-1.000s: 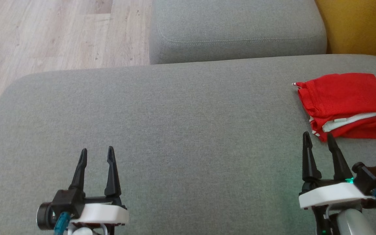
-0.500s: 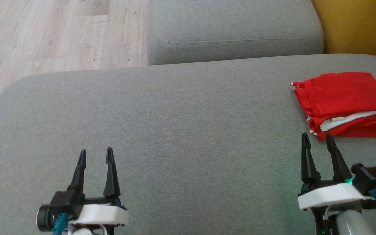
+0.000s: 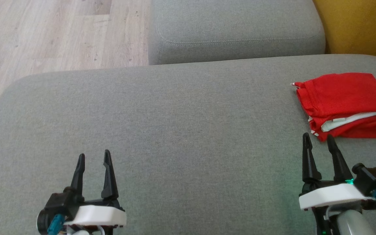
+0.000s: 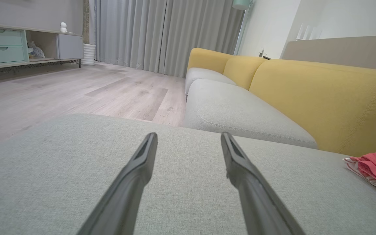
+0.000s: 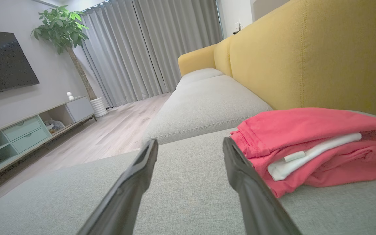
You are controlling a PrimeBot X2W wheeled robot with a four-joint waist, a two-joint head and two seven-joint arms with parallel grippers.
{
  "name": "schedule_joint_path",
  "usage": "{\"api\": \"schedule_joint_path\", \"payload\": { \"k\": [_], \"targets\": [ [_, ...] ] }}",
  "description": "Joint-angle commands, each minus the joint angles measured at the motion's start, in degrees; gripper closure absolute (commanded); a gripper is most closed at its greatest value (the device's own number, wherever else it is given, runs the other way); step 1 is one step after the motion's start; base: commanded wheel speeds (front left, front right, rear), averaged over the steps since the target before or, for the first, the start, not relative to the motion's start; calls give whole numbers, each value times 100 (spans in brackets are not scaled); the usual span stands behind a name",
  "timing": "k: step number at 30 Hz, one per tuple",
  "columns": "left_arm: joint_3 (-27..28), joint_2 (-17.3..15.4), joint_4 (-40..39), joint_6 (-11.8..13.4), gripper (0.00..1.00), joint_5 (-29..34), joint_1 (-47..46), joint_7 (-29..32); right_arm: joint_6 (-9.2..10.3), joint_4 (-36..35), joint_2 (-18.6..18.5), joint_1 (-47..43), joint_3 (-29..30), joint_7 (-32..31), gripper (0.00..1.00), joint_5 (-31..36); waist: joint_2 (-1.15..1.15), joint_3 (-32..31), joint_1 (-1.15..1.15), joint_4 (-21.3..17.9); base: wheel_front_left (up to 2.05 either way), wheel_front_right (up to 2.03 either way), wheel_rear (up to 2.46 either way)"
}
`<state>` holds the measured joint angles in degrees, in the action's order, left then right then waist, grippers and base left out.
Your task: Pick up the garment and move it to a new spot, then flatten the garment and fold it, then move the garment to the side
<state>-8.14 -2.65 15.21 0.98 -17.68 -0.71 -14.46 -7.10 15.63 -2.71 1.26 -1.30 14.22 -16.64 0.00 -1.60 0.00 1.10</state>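
Folded into a flat stack at the right edge of the head view, the red garment [image 3: 344, 101], lying on the broad grey seat cushion [image 3: 175, 130] and cut off by the frame on its right side; a white layer showing between the red folds, red-and-white striped trim at its left corners. At the lower right of the same view, the right gripper [image 3: 317, 135], pointing up the frame, spread wide, nothing held; fingertips [image 3: 330, 138] just below the garment's lower left corner, touching or just short of it impossible to tell. In the right wrist view, the same stack at the right middle of the frame, just past the right-hand finger [image 5: 250, 182], with the yellow backrest [image 5: 305, 58] rising behind it at the upper right. At the lower left of the head view, the left gripper [image 3: 94, 154], likewise spread wide and empty, over bare grey fabric and well apart from the garment. In the left wrist view, a pink-red corner of the garment at the far right edge, well clear of the two dark fingers [image 4: 132, 182] in the lower middle. At the top centre of the head view, a second cushion [image 3: 237, 29], also grey, butted against the far edge of the broad one; pale wooden floor [image 3: 44, 36] in the upper left. Grey curtains [image 4: 162, 32] along the top of the left wrist view, a low sideboard [image 4: 11, 45] with pale green drawers at its upper left; a dark television [image 5: 5, 62] and a leafy potted plant [image 5: 64, 26] at the upper left of the right wrist view.
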Motion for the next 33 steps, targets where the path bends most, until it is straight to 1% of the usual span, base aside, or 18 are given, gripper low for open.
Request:
{"api": "schedule_joint_path", "payload": {
  "k": [1,7,13,14,17,33],
  "targets": [
    [217,-22,-147,-17,0,-3,-211,-54,-39,-158,-17,139,-143,77,0,-15,0,0,0,1,0,0,0],
    [283,-22,-127,-46,0,-26,-187,-54,-39,-143,-17,137,-162,77,0,-21,0,0,0,-9,0,0,0],
    [355,-22,-107,-17,0,-446,-174,-54,-39,-133,-17,141,-174,77,0,-49,0,23,0,-28,0,0,0],
    [130,1,102,-42,100,-455,1,3,1,54,1,-1,-22,-3,100,0,0,22,0,-28,0,0,0],
    [100,8,362,-43,100,-467,92,32,7,310,7,-101,-28,-13,100,-8,0,23,0,-29,0,0,0],
    [287,4,302,-152,100,-1418,2,314,0,245,-14,-23,58,-274,100,-1057,0,44,0,-40,0,0,0]
  ]
}}
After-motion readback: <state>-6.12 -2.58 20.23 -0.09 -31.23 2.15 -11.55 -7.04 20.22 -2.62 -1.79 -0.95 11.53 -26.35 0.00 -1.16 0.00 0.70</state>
